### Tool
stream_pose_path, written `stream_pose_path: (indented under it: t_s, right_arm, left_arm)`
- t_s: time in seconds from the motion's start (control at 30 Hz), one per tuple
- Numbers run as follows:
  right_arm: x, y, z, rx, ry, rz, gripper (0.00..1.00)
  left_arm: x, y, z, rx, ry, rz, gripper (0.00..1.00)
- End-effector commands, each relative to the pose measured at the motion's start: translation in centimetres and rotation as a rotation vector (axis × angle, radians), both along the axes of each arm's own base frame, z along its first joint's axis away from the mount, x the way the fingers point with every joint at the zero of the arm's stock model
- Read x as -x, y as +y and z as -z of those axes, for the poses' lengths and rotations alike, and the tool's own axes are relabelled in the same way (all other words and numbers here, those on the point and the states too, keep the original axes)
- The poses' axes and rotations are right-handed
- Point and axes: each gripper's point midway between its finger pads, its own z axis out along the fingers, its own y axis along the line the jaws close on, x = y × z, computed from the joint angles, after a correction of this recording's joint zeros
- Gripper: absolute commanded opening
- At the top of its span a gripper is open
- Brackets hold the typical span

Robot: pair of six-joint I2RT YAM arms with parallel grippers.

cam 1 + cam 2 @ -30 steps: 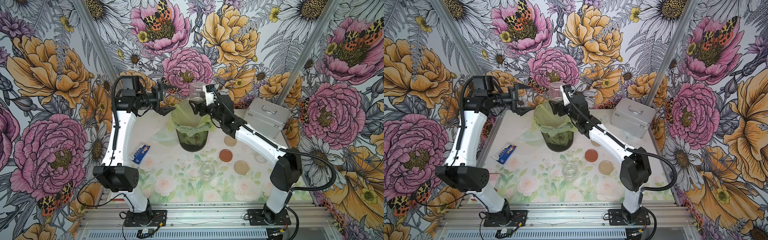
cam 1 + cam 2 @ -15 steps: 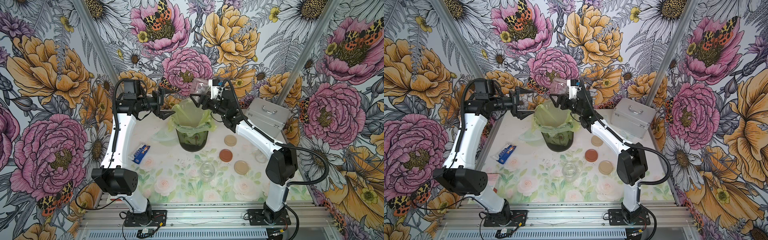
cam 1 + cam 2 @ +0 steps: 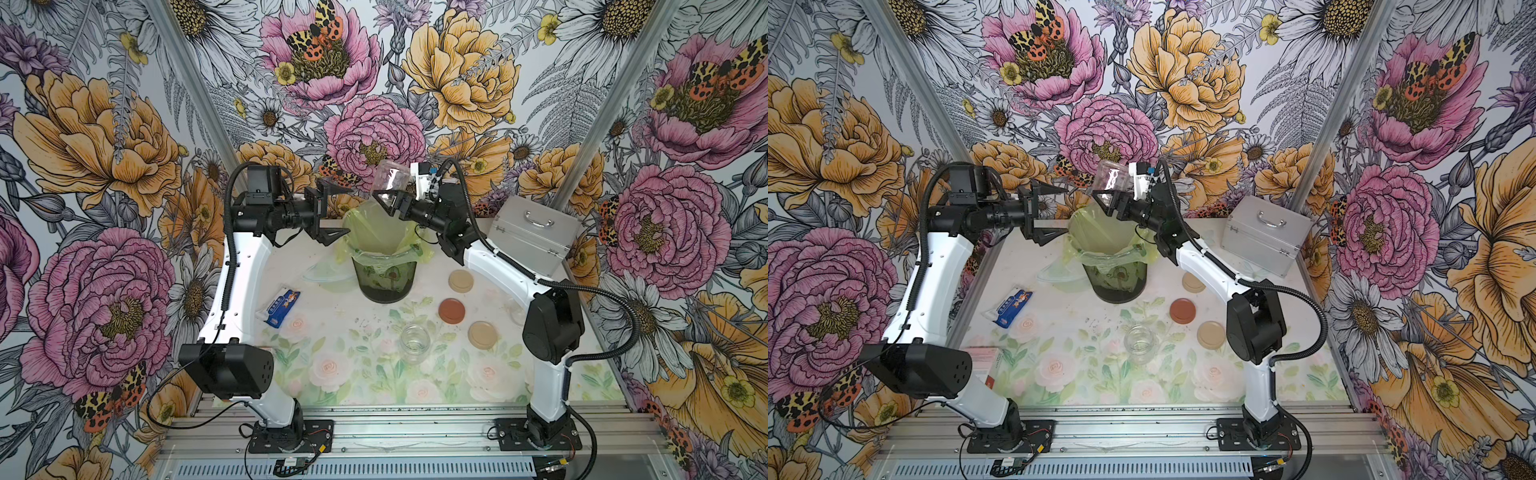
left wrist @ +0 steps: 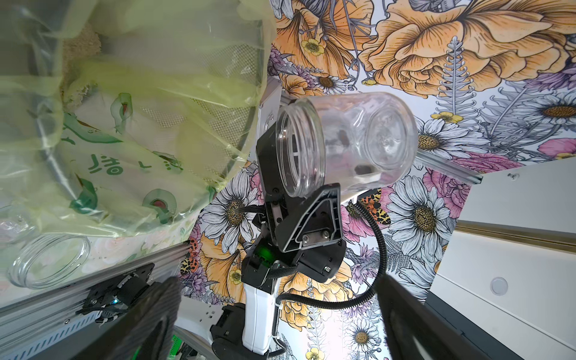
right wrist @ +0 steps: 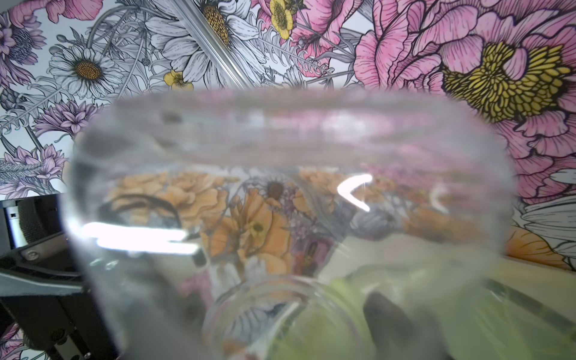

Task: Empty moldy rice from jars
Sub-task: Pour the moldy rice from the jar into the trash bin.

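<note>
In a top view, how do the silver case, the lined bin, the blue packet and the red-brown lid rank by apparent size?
1-2. silver case and lined bin: about alike, so not ranked.
3. blue packet.
4. red-brown lid.

Floral wallpaper point(image 3: 374, 137) covers the walls in both top views: big pink peonies, orange-yellow blooms, white daisies, grey ferns and spotted orange moths on a pale ground. One slanted aluminium post point(image 3: 192, 75) marks the corner at upper left, and a second post point(image 3: 611, 104) at upper right. The tabletop point(image 3: 353, 374), lower centre, carries pastel roses and green leaves. A ribbed metal rail point(image 3: 415, 432) crosses the bottom. The light is bright and even.
</note>
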Motion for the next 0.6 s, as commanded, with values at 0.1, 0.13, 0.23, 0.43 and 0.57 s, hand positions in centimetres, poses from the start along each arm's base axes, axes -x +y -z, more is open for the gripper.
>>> stream_pose_path:
  t_s: [0.1, 0.13, 0.23, 0.43, 0.57]
  right_arm:
    - [2.6, -0.3, -4.5, 0.103, -0.162, 0.007, 0.0]
    - [2.9, -0.3, -4.3, 0.14, -0.174, 0.014, 0.0]
    - [3.5, -0.6, -4.2, 0.213, -0.206, 0.02, 0.0]
    - [4.5, -1.7, -4.4, 0.271, -0.238, 0.039, 0.0]
    - [5.1, -1.9, -4.4, 0.284, -0.231, 0.022, 0.0]
  left_arm:
    - [0.2, 0.6, -0.6, -0.034, -0.071, -0.008, 0.99]
    - [0.2, 0.6, -0.6, -0.037, -0.076, -0.008, 0.99]
    - [0.2, 0.6, -0.7, -0.048, -0.095, -0.004, 0.99]
    - [0.2, 1.1, -1.3, -0.149, -0.232, -0.001, 0.99]
    - [0.4, 1.6, -1.6, -0.261, -0.34, -0.017, 0.99]
